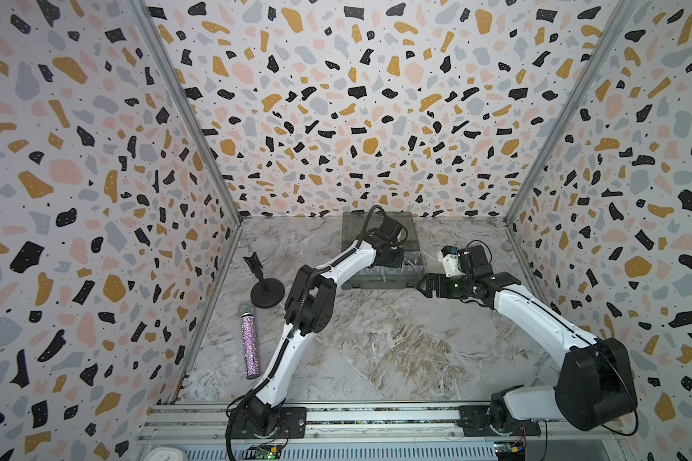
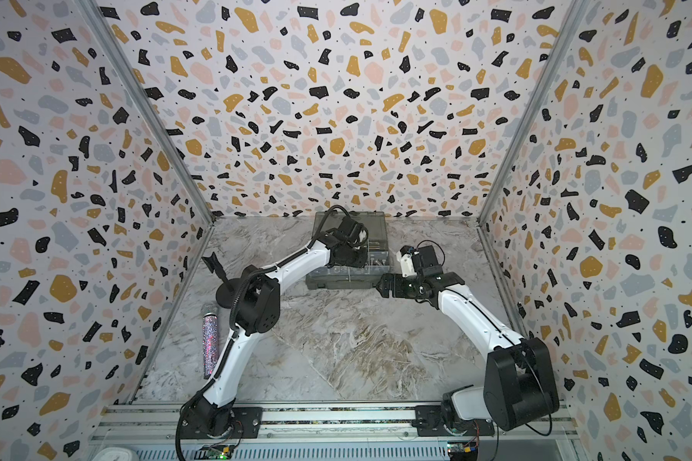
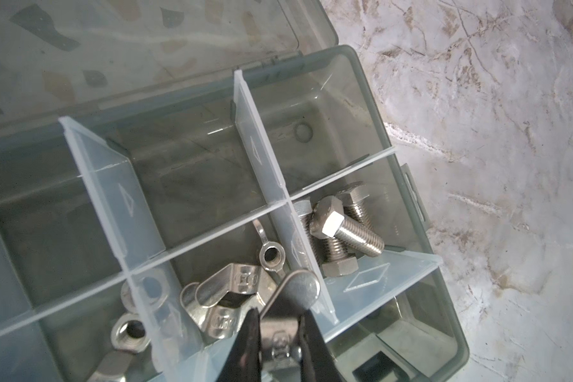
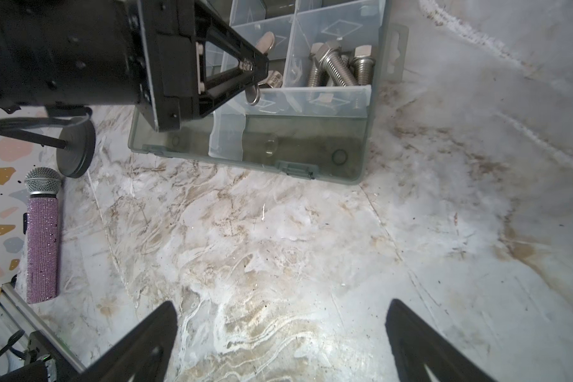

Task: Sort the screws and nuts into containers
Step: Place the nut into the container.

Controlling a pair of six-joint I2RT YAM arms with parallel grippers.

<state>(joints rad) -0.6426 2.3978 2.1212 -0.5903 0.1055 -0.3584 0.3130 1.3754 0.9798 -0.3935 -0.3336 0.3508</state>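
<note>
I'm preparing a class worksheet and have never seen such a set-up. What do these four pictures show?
Two white-and-black robot arms stand at a marble-patterned table. Two pictures look down from overhead; the other two come from cameras on the arms' wrists. On the table sit a grey translucent organizer box, lid open, a glittery purple microphone and a black round-based stand. One compartment holds silver hex-head bolts, its neighbour silver wing nuts. The left tool is shut on one wing nut at the box; the right tool is open and empty.

Faint stamped marks on wing nuts (image 3: 242, 281), illegible
</note>
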